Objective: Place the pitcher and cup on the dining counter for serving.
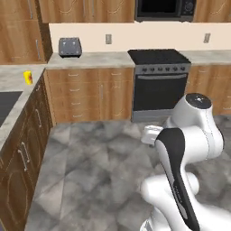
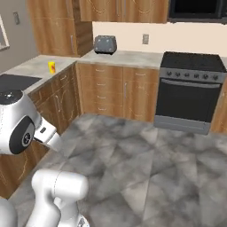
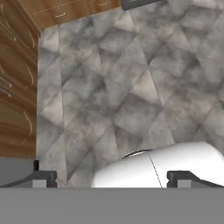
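The small yellow cup (image 1: 28, 77) (image 2: 52, 67) stands upright on the left worktop near the corner, beyond the black sink (image 1: 6, 104) (image 2: 15, 82). My gripper (image 3: 114, 179) points down at the grey tiled floor (image 3: 131, 87), far from the cup. Its fingertips (image 3: 43, 178) stand wide apart at the bottom of the hand view, so it is open and holds nothing. The pitcher and the dining counter are out of view.
A grey toaster (image 1: 70, 46) (image 2: 105, 44) sits on the back worktop. The black stove (image 1: 160, 83) (image 2: 190, 91) stands to its right, under a microwave (image 1: 164, 9). Wooden cabinets (image 1: 90, 94) line the left and back walls around open floor.
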